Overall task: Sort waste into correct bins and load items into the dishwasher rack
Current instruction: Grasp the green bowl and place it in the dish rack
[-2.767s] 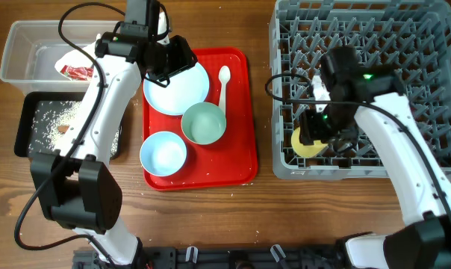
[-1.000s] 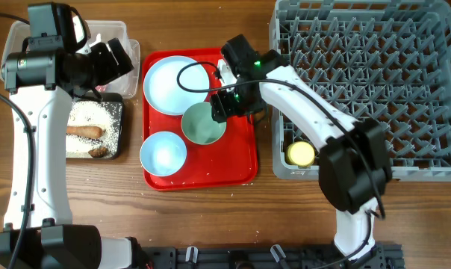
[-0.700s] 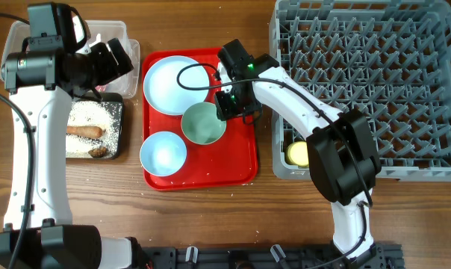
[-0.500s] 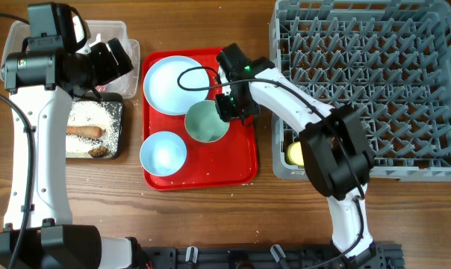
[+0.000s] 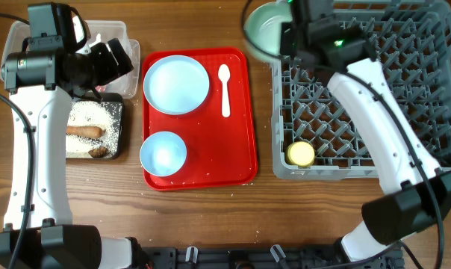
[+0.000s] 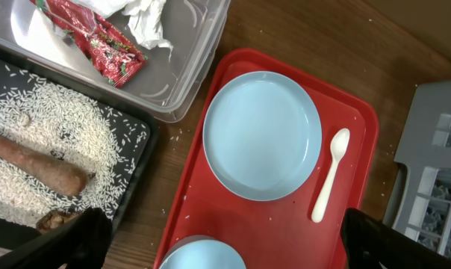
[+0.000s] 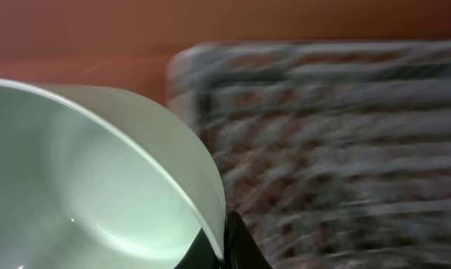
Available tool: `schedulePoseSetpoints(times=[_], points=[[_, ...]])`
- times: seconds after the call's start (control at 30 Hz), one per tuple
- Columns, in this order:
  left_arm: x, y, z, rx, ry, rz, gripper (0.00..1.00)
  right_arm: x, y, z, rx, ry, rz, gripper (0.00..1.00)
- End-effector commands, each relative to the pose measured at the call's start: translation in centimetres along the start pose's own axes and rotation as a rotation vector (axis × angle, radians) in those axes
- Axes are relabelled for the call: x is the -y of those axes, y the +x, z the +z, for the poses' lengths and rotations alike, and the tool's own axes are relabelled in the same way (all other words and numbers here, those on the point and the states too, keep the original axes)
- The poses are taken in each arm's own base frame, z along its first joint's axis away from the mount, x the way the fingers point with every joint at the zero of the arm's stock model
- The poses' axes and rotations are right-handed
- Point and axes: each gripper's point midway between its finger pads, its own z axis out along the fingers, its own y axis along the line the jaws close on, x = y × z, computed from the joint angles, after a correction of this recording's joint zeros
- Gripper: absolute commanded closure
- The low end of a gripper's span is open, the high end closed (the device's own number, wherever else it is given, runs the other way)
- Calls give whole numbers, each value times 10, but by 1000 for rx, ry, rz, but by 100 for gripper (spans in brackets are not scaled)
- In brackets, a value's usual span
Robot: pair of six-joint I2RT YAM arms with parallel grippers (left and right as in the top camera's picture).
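My right gripper is shut on the rim of the mint bowl, held tilted in the air at the far-left corner of the grey dishwasher rack. In the right wrist view the bowl fills the left side, its rim pinched in the gripper. A yellow cup stands in the rack's near-left corner. On the red tray lie a pale blue plate, a white spoon and a pale blue bowl. My left gripper hangs open above the bins, holding nothing.
The clear tub holds a red-and-white wrapper. The black tray beside it holds rice, an orange-brown stub and a brown bit. Bare wooden table runs along the front edge.
My right gripper shut on the mint bowl's rim on the red tray, lifted it and carried it up and right to the rack's far-left corner. The left arm has moved left and its gripper has opened wider.
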Motion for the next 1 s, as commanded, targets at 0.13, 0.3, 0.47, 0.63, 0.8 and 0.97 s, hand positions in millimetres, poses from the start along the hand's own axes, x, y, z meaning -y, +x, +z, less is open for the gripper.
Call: schedulePoseSetpoints(times=[0.13, 0.3, 0.47, 0.63, 0.8, 0.97], points=[[0, -2, -5, 16, -1, 6, 0, 71, -33, 61, 114, 563, -304, 96], [0, -2, -5, 15, -1, 6, 0, 69, 0, 102, -25, 749, -549, 96], [0, -2, -5, 16, -1, 6, 0, 34, 29, 113, -92, 647, -672, 96], [0, -2, -5, 16, -1, 6, 0, 7, 49, 108, -119, 571, -713, 52], [0, -2, -5, 16, -1, 6, 0, -7, 60, 100, -146, 551, -784, 2], [0, -2, -5, 16, -1, 6, 0, -36, 53, 80, -100, 324, -695, 0]])
